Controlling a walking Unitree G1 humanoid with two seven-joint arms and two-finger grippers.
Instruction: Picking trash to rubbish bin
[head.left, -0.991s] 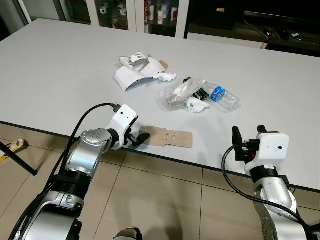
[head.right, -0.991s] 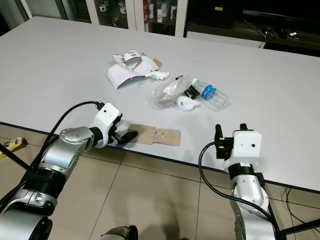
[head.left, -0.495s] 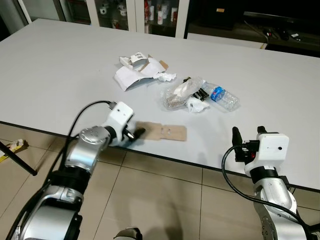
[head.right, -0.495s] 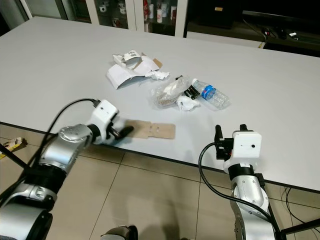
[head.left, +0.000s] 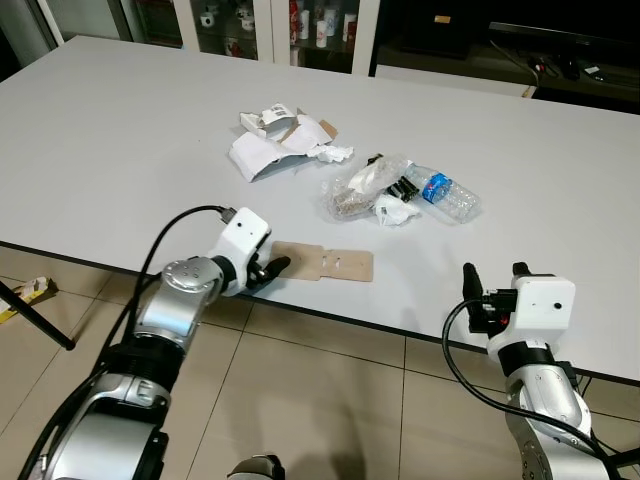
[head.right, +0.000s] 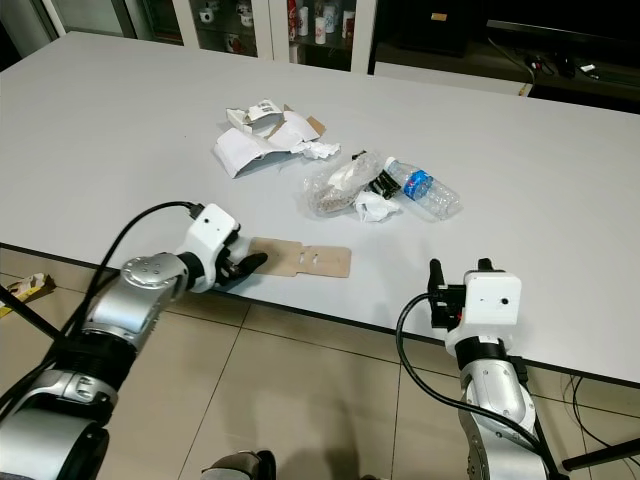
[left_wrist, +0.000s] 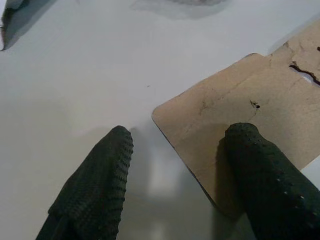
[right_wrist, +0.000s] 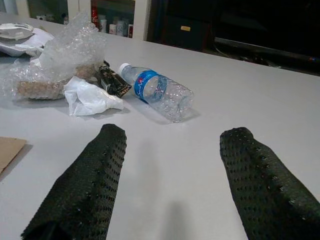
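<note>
Left wrist view shows the left hand (left_wrist: 172, 185) wide open at the near edge of the bench (head.left: 120, 130). One finger (left_wrist: 265, 175) sits over the end of the flat brown card (head.left: 322, 264). The other finger (left_wrist: 95, 185) is over bare bench beside it. The hand has hold of nothing.

I think the card is the tricky bit. It lies flat, so the fingers may just slide over it or push it along and not lift it. A hard push could send it off the edge to the floor.

The right hand (right_wrist: 170, 185) is open too and holds nothing. It waits low by the near edge. The plastic bottle (head.left: 445, 192), bubble wrap (head.left: 360, 190) and torn paper (head.left: 270, 148) lie farther back on the bench.
</note>
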